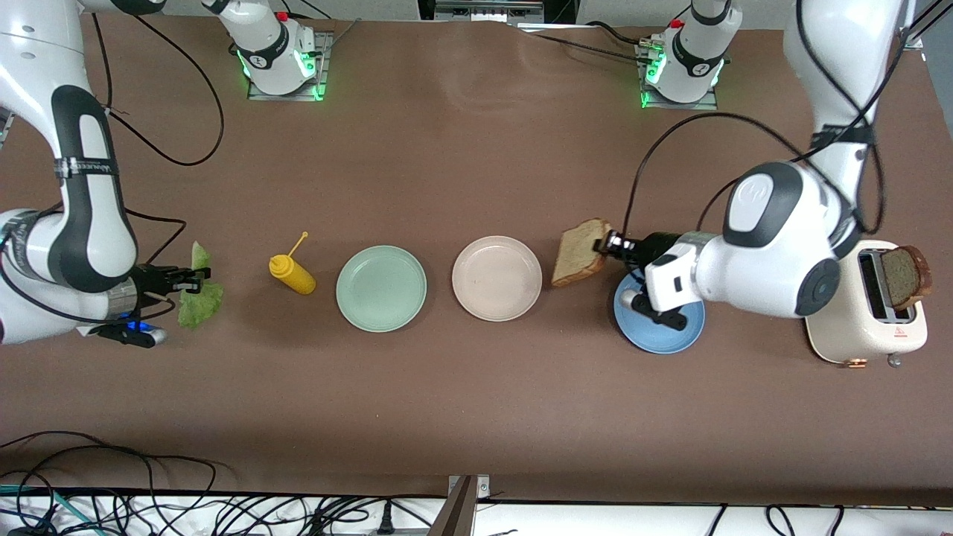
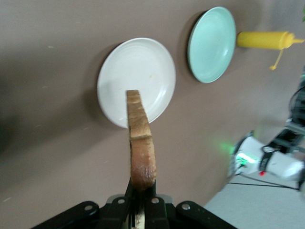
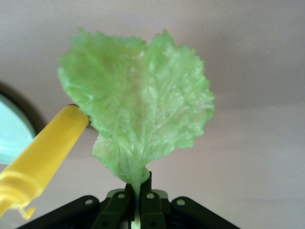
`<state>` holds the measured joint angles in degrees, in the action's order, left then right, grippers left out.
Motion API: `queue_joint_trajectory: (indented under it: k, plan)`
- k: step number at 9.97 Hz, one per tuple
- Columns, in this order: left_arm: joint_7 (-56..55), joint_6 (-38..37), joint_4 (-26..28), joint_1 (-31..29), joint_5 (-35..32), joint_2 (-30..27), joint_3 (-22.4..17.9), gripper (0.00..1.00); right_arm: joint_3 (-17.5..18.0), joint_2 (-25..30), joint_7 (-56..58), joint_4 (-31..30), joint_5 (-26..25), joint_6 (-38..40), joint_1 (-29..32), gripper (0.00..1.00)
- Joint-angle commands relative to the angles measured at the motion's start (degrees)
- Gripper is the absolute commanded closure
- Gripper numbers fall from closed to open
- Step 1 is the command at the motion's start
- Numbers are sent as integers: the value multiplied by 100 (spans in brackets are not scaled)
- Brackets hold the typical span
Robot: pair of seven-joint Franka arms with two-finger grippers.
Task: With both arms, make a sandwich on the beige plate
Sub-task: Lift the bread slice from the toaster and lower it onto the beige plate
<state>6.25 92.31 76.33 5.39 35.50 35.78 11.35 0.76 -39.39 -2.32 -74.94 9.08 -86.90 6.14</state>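
Observation:
My left gripper (image 1: 600, 246) is shut on a brown-crusted bread slice (image 1: 579, 253) and holds it on edge above the table between the beige plate (image 1: 496, 278) and the blue plate (image 1: 660, 323). In the left wrist view the slice (image 2: 141, 145) stands edge-on with the beige plate (image 2: 143, 71) showing past it. My right gripper (image 1: 199, 281) is shut on the stem of a ruffled green lettuce leaf (image 1: 199, 295) at the right arm's end of the table; the leaf (image 3: 138, 102) fills the right wrist view. A second bread slice (image 1: 906, 275) sticks up from the toaster (image 1: 868, 313).
A mint green plate (image 1: 381, 288) lies beside the beige plate, toward the right arm's end. A yellow mustard bottle (image 1: 293, 273) lies between it and the lettuce. The cream toaster stands at the left arm's end. Cables run along the table's near edge.

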Motion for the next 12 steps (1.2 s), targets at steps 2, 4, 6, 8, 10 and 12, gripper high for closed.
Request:
queue_joint_trajectory:
  k: [2, 4, 6, 8, 10, 12]
  plan:
    - [568, 935, -136, 400, 958, 771, -36, 100, 152, 343, -22, 435, -73, 611, -164, 100]
    - [1742, 1131, -101, 568, 1422, 1175, -36, 100, 554, 633, -504, 506, -73, 700, -253, 100]
    - [2754, 1131, 47, 551, 1697, 1458, -36, 100, 1064, 722, -1353, 567, -73, 700, -262, 100]
    - [3022, 1131, 189, 498, 1776, 1520, -36, 68, 1548, 722, -2216, 716, -82, 648, -262, 100]
    - [3371, 1132, 163, 454, 1698, 1503, -71, 0, 1847, 713, -2832, 744, -82, 613, -279, 100]
    - [3515, 1088, 146, 226, 1479, 1450, -89, 0, 1875, 713, -3176, 744, -108, 490, -489, 100]
